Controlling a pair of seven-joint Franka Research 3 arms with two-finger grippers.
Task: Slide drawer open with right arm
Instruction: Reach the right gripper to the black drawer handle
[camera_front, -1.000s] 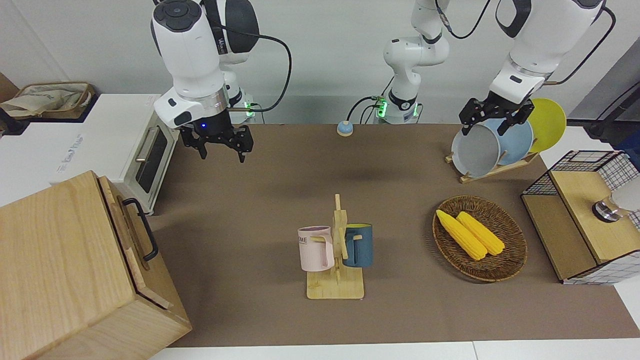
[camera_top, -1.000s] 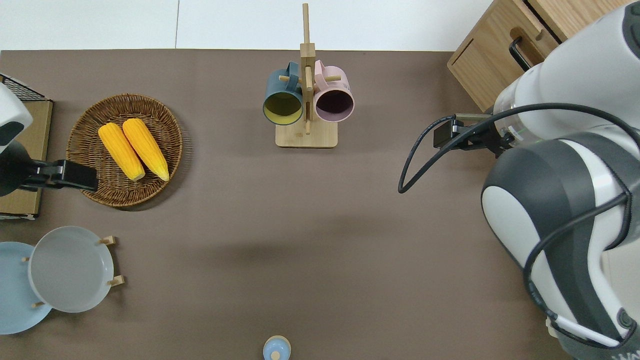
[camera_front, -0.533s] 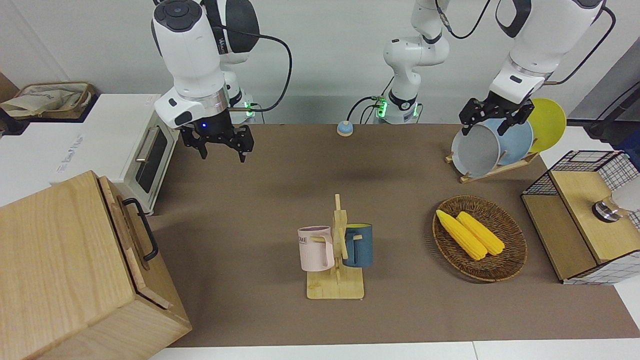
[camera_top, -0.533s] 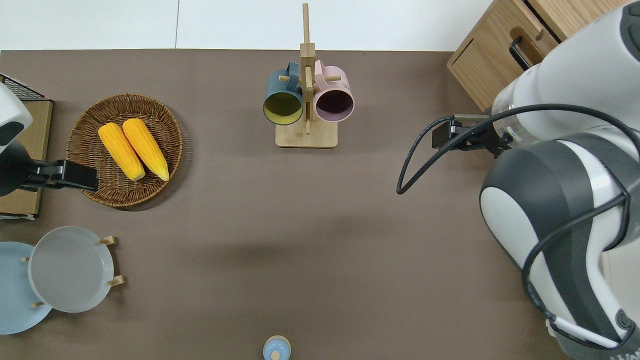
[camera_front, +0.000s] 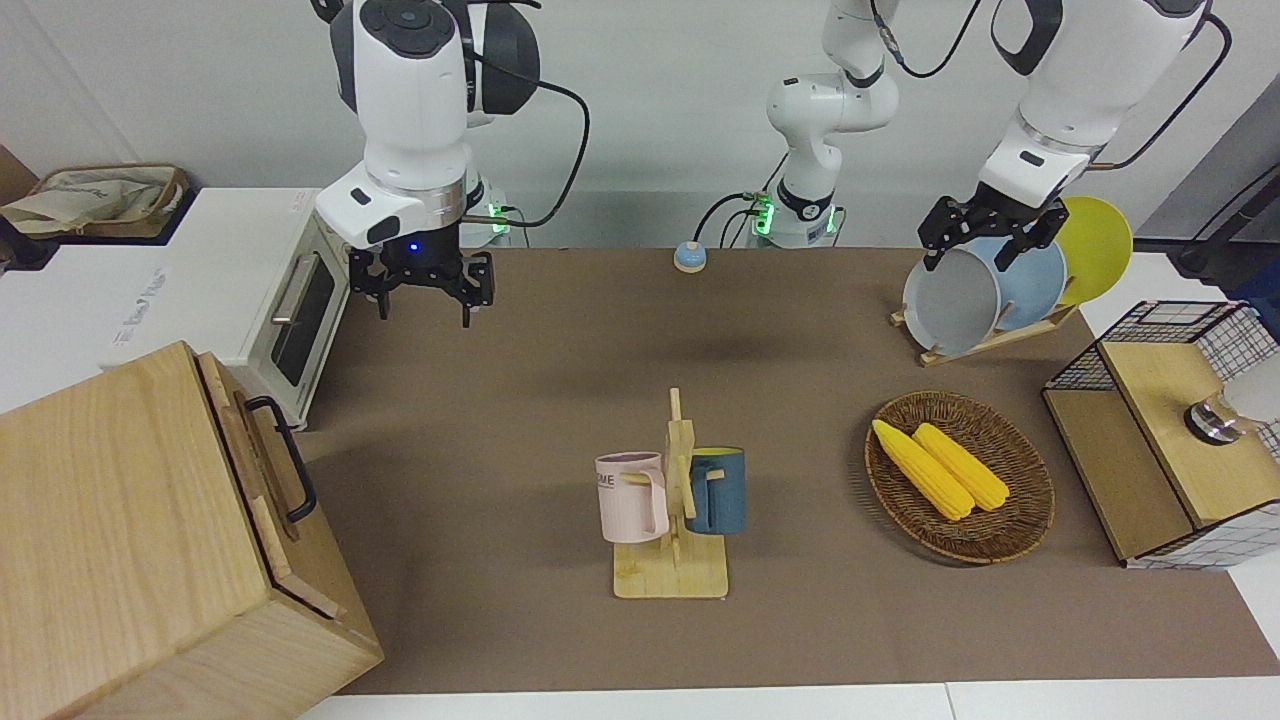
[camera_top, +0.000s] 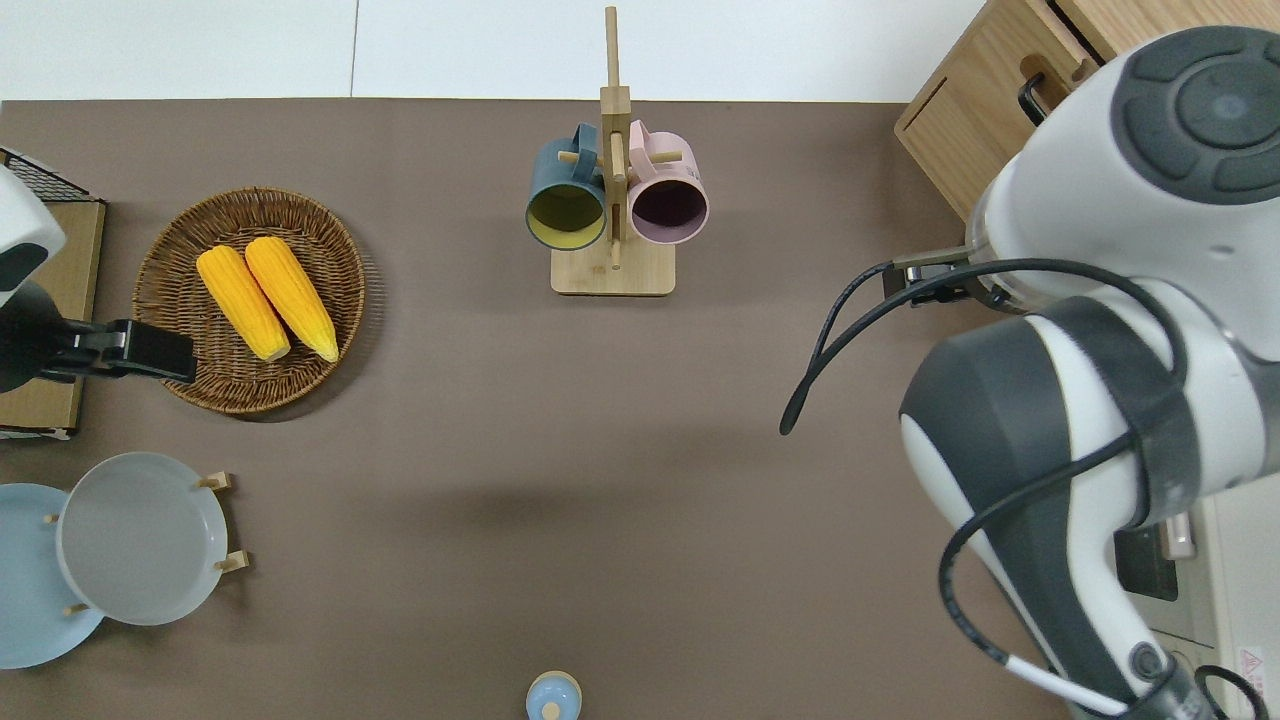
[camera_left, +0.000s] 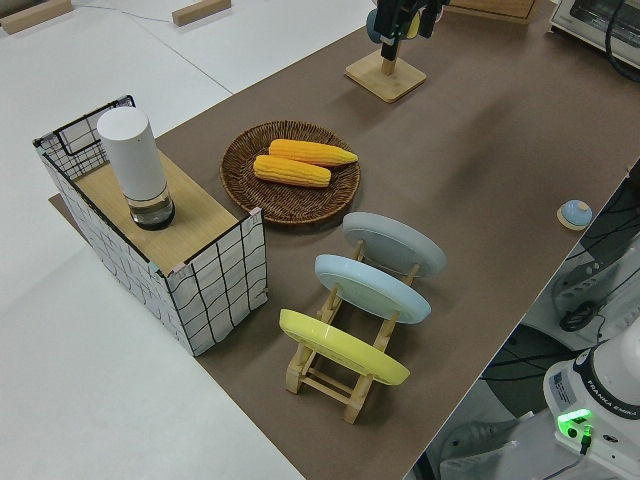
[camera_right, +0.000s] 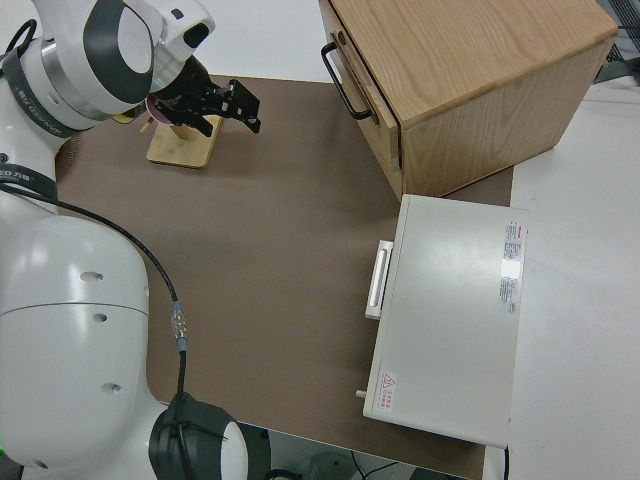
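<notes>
The drawer (camera_front: 248, 440) is at the top of the pale wooden cabinet (camera_front: 120, 540) at the right arm's end of the table. Its black U-shaped handle (camera_front: 290, 460) faces the table's middle. It sits flush in the cabinet, as the right side view (camera_right: 362, 72) also shows. My right gripper (camera_front: 420, 292) is open and empty. It hangs over the brown mat next to the toaster oven's door, well apart from the handle. It also shows in the right side view (camera_right: 222, 104). In the overhead view the arm hides it. My left arm is parked, its gripper (camera_front: 988, 240) open.
A white toaster oven (camera_front: 270, 300) stands beside the cabinet, nearer to the robots. A wooden mug rack (camera_front: 672, 540) with a pink and a blue mug is mid-table. A wicker basket (camera_front: 1010, 520) holds corn. A plate rack (camera_front: 985, 340) and wire-and-wood rack (camera_front: 1170, 440) are at the left arm's end.
The right arm has swung, and its gripper has shifted slightly toward the toaster oven and is more tilted. The drawer and the left arm have not moved.
</notes>
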